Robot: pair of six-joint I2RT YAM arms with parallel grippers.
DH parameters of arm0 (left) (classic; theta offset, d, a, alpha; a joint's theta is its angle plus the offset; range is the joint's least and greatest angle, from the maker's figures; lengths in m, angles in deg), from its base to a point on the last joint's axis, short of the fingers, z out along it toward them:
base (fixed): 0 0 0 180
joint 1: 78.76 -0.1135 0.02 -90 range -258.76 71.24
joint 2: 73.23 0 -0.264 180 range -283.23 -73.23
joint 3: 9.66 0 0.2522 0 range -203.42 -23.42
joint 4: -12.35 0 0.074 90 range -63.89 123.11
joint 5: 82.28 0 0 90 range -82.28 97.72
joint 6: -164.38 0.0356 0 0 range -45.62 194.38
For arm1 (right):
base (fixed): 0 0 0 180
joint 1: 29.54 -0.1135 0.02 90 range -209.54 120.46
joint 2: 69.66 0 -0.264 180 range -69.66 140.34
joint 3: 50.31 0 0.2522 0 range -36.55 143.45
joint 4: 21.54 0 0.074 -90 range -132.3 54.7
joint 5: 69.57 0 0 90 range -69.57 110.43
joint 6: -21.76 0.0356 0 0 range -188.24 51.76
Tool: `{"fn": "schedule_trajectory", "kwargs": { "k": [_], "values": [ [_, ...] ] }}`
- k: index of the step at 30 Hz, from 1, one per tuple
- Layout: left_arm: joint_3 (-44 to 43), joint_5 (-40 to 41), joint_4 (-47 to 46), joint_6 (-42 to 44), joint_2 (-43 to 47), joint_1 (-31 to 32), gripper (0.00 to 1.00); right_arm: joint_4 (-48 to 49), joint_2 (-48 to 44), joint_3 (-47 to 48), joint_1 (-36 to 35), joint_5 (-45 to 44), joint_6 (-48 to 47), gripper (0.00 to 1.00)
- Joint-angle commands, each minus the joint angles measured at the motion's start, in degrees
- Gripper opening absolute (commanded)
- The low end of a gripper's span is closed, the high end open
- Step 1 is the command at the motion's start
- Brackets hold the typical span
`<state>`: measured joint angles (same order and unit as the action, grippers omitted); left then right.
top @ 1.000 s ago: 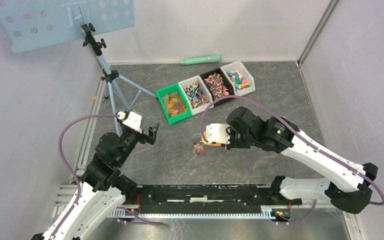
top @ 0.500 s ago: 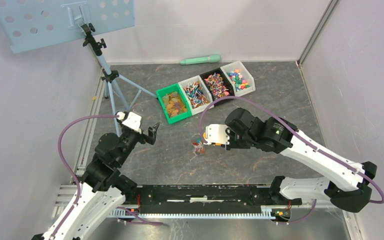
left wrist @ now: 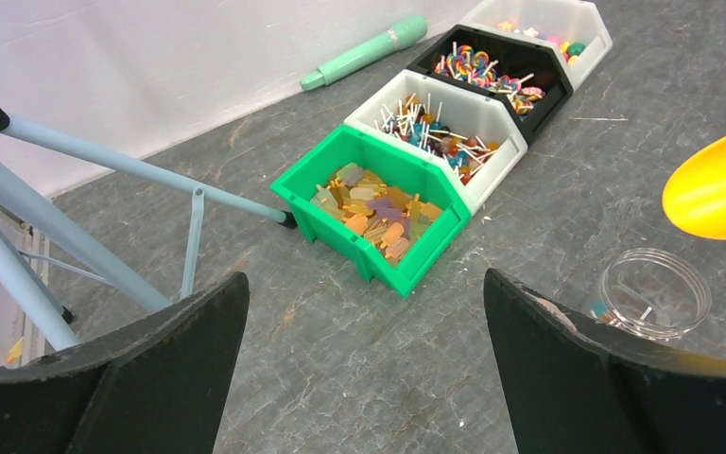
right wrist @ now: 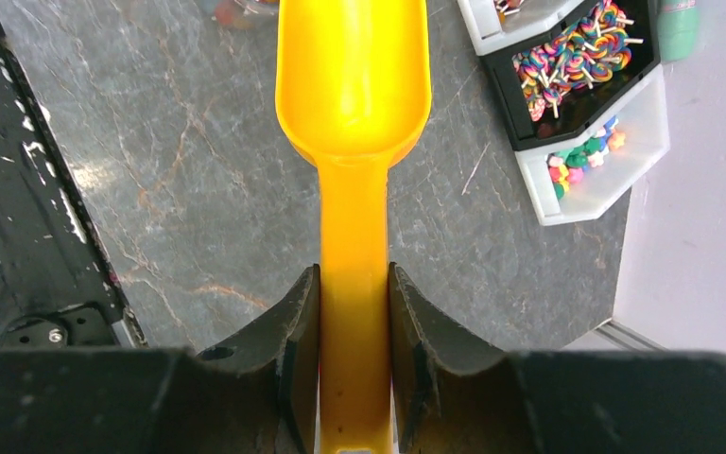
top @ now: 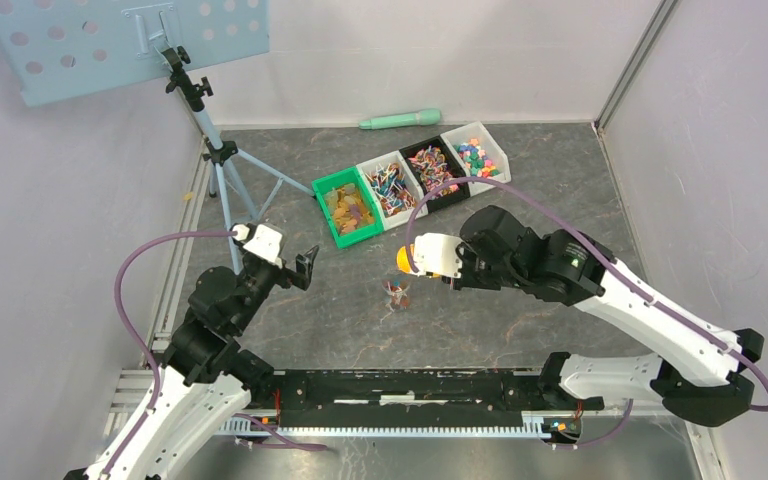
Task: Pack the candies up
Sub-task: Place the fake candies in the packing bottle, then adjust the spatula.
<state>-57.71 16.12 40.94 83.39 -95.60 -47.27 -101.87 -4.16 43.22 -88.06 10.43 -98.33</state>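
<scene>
White walls; grey marbled tabletop; blue tripod.

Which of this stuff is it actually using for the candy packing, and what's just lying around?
In use: candies, their four bins, yellow scoop, clear jar, right end effector gripping the scoop.
Lying about: mint-green tube, tripod stand with blue board.

The scoop between the black right fingers is bright yellow-orange. Beyond them the worktop is dark grey, marbled with pale veins. Ahead of the black left fingers is a vivid green bin of golden-brown and orange candies. Past it come a white bin, a black bin and a second white bin, all with multicoloured sweets. Farthest off lies a mint-green tube.
</scene>
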Motion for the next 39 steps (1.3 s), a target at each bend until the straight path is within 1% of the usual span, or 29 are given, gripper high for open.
{"fn": "schedule_trajectory", "kwargs": {
  "k": [1, 3, 5, 7, 11, 12, 14, 16, 17, 19, 21, 23, 24, 25, 27, 28, 30, 32, 36, 39],
  "values": [
    [0.38, -4.42, -3.10, -1.44, -0.40, -0.02, 1.00, 4.01, -2.40, 1.21, -0.35, 1.96, 3.68, 0.00],
    [-0.02, -9.12, -4.34, -1.53, -0.40, 0.00, 1.00, 6.09, -3.20, 0.52, -0.36, 3.05, 5.60, 0.00],
    [-1.04, -17.41, -5.26, -1.08, -0.69, 0.03, 1.00, 8.17, -3.84, 0.17, -0.36, 4.11, 7.89, 0.00],
    [-2.21, -23.17, -6.70, -2.03, -1.45, -0.02, 1.00, 10.30, -4.23, -0.04, -0.34, 5.00, 10.73, 0.00],
    [-3.62, -28.52, -7.68, -4.08, -2.47, 0.02, 1.00, 13.50, -5.10, -0.46, -0.36, 6.83, 14.12, 0.00],
    [-3.64, -32.20, -7.77, -2.51, -2.21, 0.01, 1.00, 14.94, -5.82, -1.37, -0.36, 8.00, 14.44, 0.00],
    [-3.64, -42.07, -7.47, 2.22, -1.57, -0.02, 1.00, 17.64, -7.22, -3.34, -0.32, 11.70, 15.04, 0.00],
    [-4.95, -49.11, -6.21, 4.47, -1.99, 0.07, 0.99, 19.14, -7.87, -4.79, -0.36, 15.02, 15.14, 0.00],
    [-6.34, -52.14, -4.35, 6.89, -2.86, -0.02, 0.97, 19.59, -8.20, -5.44, -0.34, 16.31, 15.22, 0.00],
    [-9.17, -57.90, 0.49, 11.88, -5.03, 0.03, 0.89, 20.53, -8.69, -6.76, -0.36, 17.96, 15.17, 0.00],
    [-11.51, -61.38, 3.97, 15.16, -7.80, 0.04, 0.73, 21.29, -8.90, -7.96, -0.35, 19.27, 14.84, 0.00],
    [-13.76, -63.92, 7.09, 17.47, -10.57, 0.03, 0.62, 22.29, -9.07, -9.10, -0.32, 20.34, 14.79, 0.00],
    [-15.02, -64.97, 9.14, 18.75, -11.91, 0.01, 0.59, 22.58, -8.99, -9.39, -0.37, 20.81, 14.79, 0.00],
    [-15.99, -66.20, 10.89, 19.84, -13.42, 0.00, 0.56, 22.88, -8.94, -9.50, -0.36, 21.15, 14.75, 0.00],
    [-17.68, -67.68, 13.40, 20.67, -15.86, 0.07, 0.54, 23.37, -8.97, -9.53, -0.32, 21.49, 14.63, 0.00],
    [-17.88, -67.81, 13.44, 20.33, -16.71, 0.15, 0.54, 23.62, -8.98, -9.45, -0.34, 21.48, 14.55, 0.00],
    [-17.60, -67.28, 13.43, 20.36, -17.74, 0.41, 0.60, 23.96, -9.15, -9.08, -0.31, 21.51, 14.40, 0.00],
    [-16.91, -65.77, 12.67, 19.90, -18.10, 1.03, 0.63, 24.59, -9.66, -9.15, -0.36, 21.64, 14.27, 0.00],
    [-15.11, -64.31, 8.72, 17.80, -18.41, 2.19, 0.66, 25.59, -9.56, -9.40, -0.36, 22.52, 14.44, 0.00],
    [-15.00, -63.28, 7.52, 17.36, -19.56, 3.50, 0.67, 26.34, -9.11, -9.45, -0.34, 23.00, 14.97, 0.00]
  ]
}}
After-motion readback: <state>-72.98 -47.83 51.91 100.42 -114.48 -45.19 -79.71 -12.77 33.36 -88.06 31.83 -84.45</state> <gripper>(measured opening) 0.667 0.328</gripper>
